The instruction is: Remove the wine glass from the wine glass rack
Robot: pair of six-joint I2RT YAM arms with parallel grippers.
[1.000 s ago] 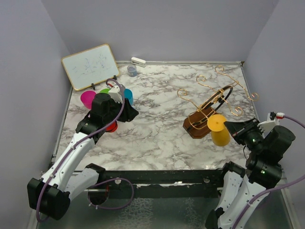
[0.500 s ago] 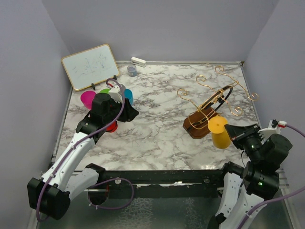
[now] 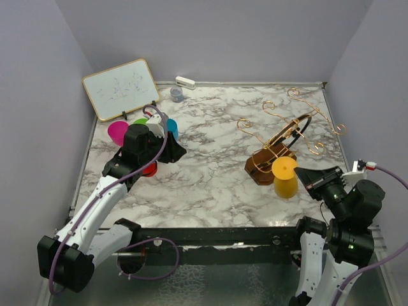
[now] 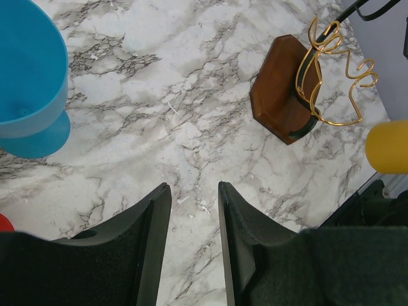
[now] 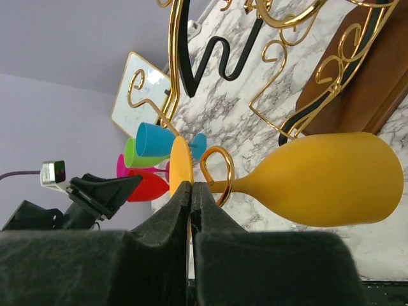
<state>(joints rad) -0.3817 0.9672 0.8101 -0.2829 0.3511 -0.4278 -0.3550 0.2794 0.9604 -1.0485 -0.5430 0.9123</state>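
Note:
The yellow wine glass (image 3: 285, 176) hangs upside down at the front of the wine glass rack (image 3: 268, 163), a brown wooden base with curling gold wire arms. My right gripper (image 3: 300, 174) is shut on the edge of the glass's round foot. In the right wrist view the gripper (image 5: 191, 185) pinches the foot, the bowl (image 5: 325, 178) points right, and the stem passes through a gold hook (image 5: 220, 158) of the rack (image 5: 357, 95). My left gripper (image 3: 171, 150) is open and empty above the marble, far left of the rack (image 4: 284, 89). Its jaws (image 4: 194, 189) stand apart.
Blue (image 3: 171, 127), pink (image 3: 117, 132), green and red plastic glasses cluster under the left arm; the blue one (image 4: 29, 76) shows in the left wrist view. A small whiteboard (image 3: 121, 88), a grey cup (image 3: 176, 94) and a white object (image 3: 185, 82) stand at the back left.
My right gripper has shifted a little left and toward the near edge, carrying the yellow glass with it. The left arm has not moved.

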